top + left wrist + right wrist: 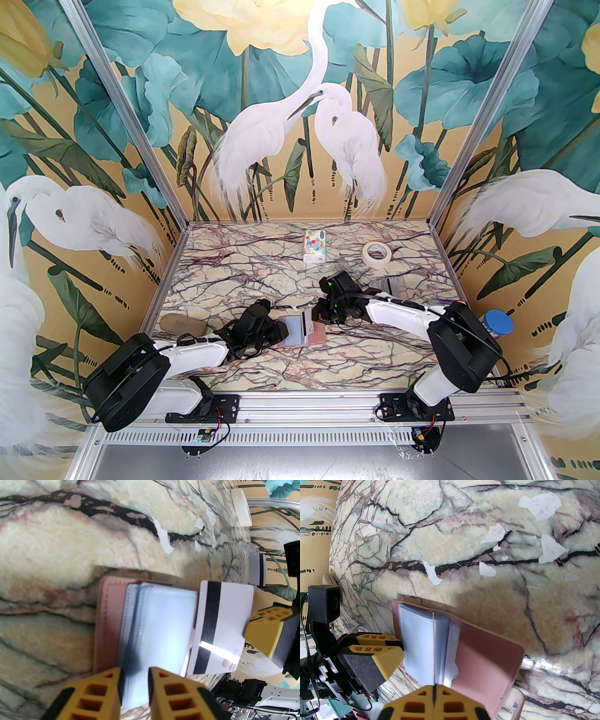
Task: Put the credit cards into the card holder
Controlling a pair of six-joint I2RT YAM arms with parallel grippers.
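One pale white rectangular plastic credit card [225, 625] with a dark stripe, pinched tight between the closed yellow fingers of the right gripper [434, 687]. Held on edge over the flat dusty-pink leather-like folding card holder [316, 337], just at the clear sleeves, not yet inside a pocket; touching them or not, impossible to tell. Holder lying open on the marble-patterned table [234, 262], near the front, between the two arms, pink cover flat on either side of the sleeves. Left gripper [134, 669] set narrow over the near edge of the pale bluish plastic sleeves [164, 620], clamping nothing in the slim gap. Further back on the table: white patterned tissue pack [315, 245] and cream roll of masking tape [377, 254], side by side, well apart from the holder. Blue-lidded jar [498, 323] by the right wall, behind the right arm.
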